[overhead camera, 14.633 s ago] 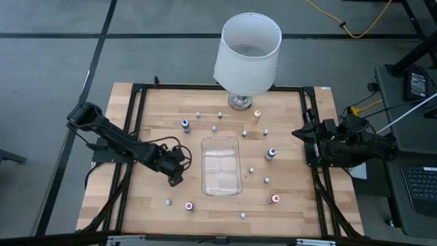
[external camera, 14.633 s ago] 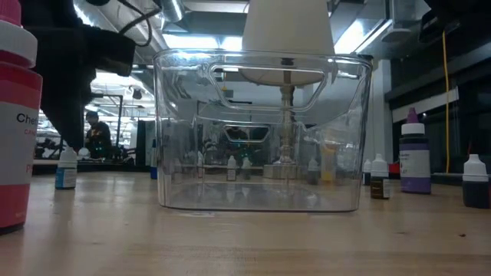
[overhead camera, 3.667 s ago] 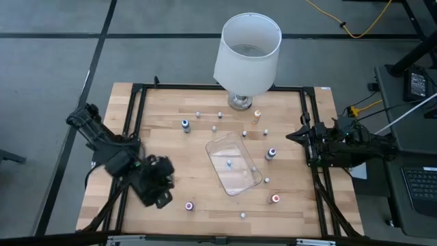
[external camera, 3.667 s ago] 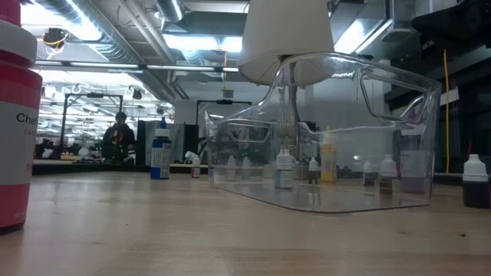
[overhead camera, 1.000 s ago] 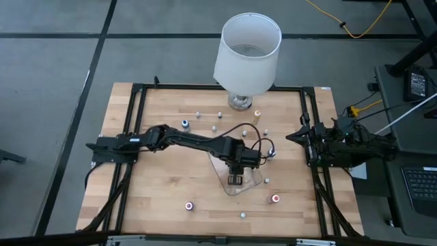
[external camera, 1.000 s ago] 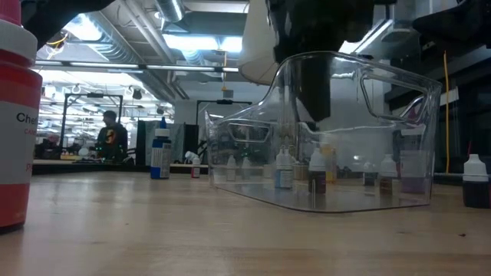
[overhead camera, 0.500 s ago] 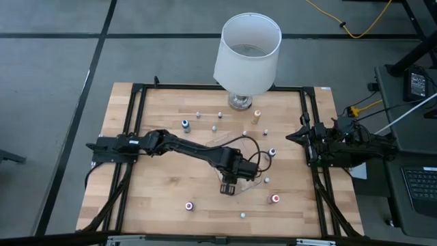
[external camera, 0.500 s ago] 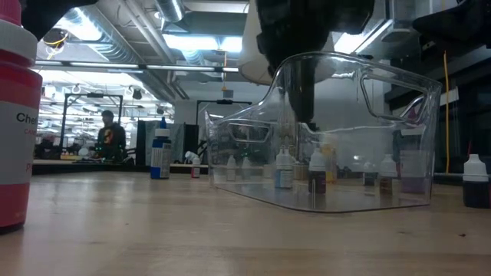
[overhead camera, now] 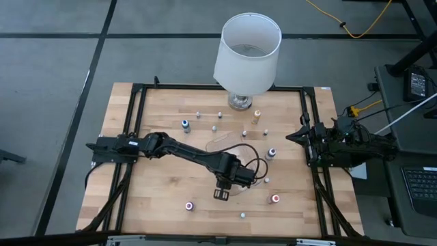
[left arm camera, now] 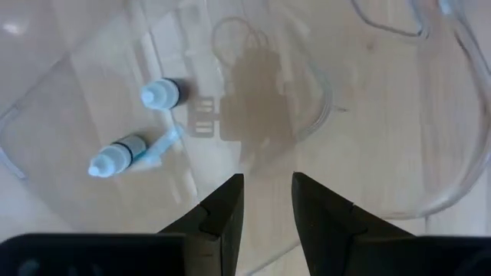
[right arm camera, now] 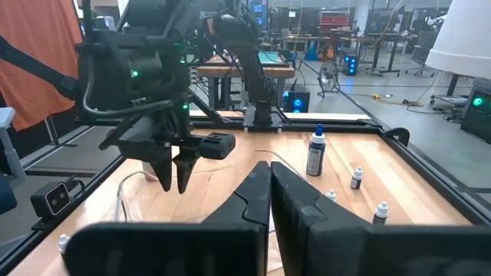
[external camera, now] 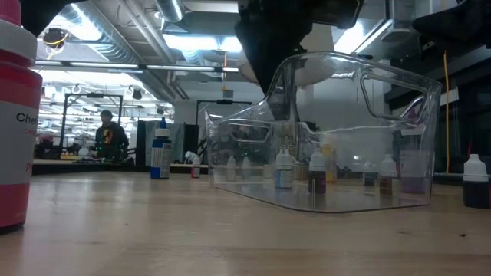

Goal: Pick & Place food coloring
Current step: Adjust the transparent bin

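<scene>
The clear tray [overhead camera: 216, 145] lies askew at mid-table, and my left arm covers much of it from above. Two food coloring bottles stand inside it, a white-capped one [left arm camera: 161, 93] and a dark one [left arm camera: 119, 156], also seen through its wall [external camera: 317, 170]. Several more bottles stand loose around it, among them a blue one [overhead camera: 185, 124], an orange one [overhead camera: 257, 116] and a red one [overhead camera: 275, 199]. My left gripper [left arm camera: 265, 184] points down over the tray's near-left corner [overhead camera: 220, 194], open, with nothing between its fingers. My right gripper [overhead camera: 295, 134] waits shut at the table's right edge.
A large white lamp [overhead camera: 247, 55] stands at the far edge. Black frame rails [overhead camera: 136, 123] run along the table's sides. A red bottle [external camera: 15, 115] looms close to the low camera. Bare wood lies left of the tray.
My left gripper has gone to the right and a little toward the table's near edge, from left of the tray to its near-left corner, still pointing down. At least one of the two bottles in the tray stood on the table left of it before.
</scene>
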`<state>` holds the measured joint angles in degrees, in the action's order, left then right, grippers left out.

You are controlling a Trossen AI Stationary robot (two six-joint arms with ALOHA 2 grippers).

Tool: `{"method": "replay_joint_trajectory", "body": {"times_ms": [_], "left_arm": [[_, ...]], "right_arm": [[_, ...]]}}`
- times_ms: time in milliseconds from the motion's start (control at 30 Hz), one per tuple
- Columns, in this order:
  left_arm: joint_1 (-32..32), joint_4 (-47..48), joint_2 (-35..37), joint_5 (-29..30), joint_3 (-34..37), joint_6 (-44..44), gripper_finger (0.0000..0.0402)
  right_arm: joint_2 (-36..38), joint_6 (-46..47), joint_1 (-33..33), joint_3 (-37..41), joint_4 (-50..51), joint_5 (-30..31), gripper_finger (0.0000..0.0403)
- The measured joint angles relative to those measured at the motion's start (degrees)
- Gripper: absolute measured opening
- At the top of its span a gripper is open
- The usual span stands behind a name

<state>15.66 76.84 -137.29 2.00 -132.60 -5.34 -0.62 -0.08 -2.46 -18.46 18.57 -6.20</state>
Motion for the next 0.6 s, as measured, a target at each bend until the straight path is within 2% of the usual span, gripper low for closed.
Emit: {"method": "replay_joint_trajectory", "body": {"times_ms": [600], "left_arm": [[1.2,11.6,0.0,0.39,0.0,-1.57,0.0104]], "right_arm": [[0.0,-0.13,0.0,0.0,0.0,0.09,0.0016]]}}
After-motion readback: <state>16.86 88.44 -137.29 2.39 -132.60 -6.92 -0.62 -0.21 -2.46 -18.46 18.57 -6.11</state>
